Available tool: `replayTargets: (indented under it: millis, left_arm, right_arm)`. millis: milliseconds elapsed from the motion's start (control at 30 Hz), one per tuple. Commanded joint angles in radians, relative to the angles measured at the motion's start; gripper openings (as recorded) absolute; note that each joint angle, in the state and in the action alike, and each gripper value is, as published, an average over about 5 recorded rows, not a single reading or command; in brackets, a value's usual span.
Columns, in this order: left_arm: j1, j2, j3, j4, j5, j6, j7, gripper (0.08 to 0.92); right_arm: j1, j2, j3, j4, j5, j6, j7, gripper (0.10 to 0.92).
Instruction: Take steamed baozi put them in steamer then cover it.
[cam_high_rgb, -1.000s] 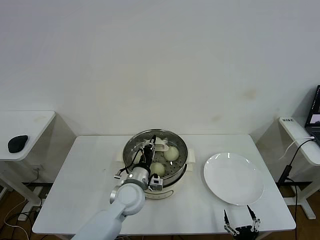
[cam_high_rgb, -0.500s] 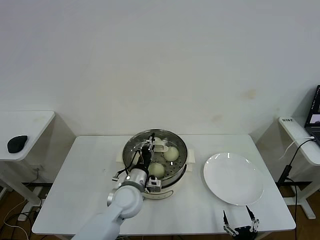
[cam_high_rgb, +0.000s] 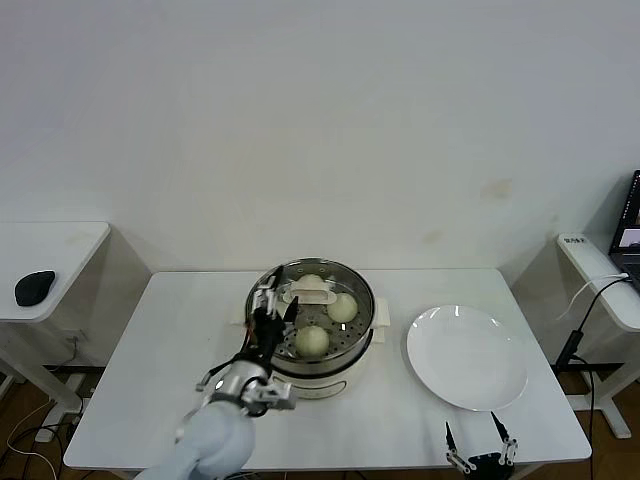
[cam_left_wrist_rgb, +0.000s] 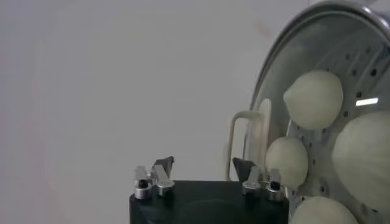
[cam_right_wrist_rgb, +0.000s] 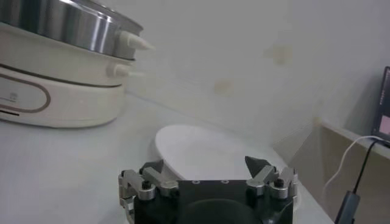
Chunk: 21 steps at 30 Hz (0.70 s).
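So the cover (cam_high_rgb: 310, 292) sits on the steamer (cam_high_rgb: 312, 345) with the steamed baozi (cam_high_rgb: 312, 341) inside under the glass, left end effector (cam_high_rgb: 270, 310) spread open just off the steamer's left rim, right end effector (cam_high_rgb: 481, 446) open near the plate (cam_high_rgb: 467, 357).

Wall (cam_high_rgb: 320, 120): plain off-white, with faint smudges toward the right. Tabletop (cam_high_rgb: 170, 340): white, rectangular, set against the wall. Side desk (cam_high_rgb: 60, 250): white, at left, carrying a dark mouse (cam_high_rgb: 35, 287). Second desk (cam_high_rgb: 600, 280): at right, with a white cable (cam_high_rgb: 598, 290). Floor (cam_high_rgb: 20, 420): brown, cables trailing.
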Motion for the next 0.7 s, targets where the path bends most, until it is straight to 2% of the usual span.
replayTargets:
  millis: [33,133,300,467,700]
  left_arm:
    - [0.471,0.044,-0.363,-0.192,-0.602,-0.368,-0.207,0.815]
    - [0.541,0.012,-0.521,-0.152,-0.825,-0.505,-0.218,0.822]
    - [0.661,-0.009,-0.661,-0.109,-1.141,-0.562,-0.243,0.823]
    - [0.748,-0.030,-0.650,-0.084,-1.273,-0.727,-0.243,0.823]
    - [0.761,-0.066,-0.599,-0.018,-1.372,-0.671,-0.253,0.823]
  right_arm:
    - [-0.004,0.000,-0.002,0.011,0.001,-0.002,-0.002,0.823]
    - [-0.012,-0.001,-0.005,0.029,0.002,-0.006,-0.005,0.823]
    - [-0.029,-0.022,-0.019,0.063,0.031,-0.027,-0.019,0.823]
    - [-0.079,-0.082,-0.061,0.119,0.103,-0.101,-0.059,0.823]
    - [-0.098,-0.102,-0.096,0.167,0.132,-0.167,-0.084,0.823]
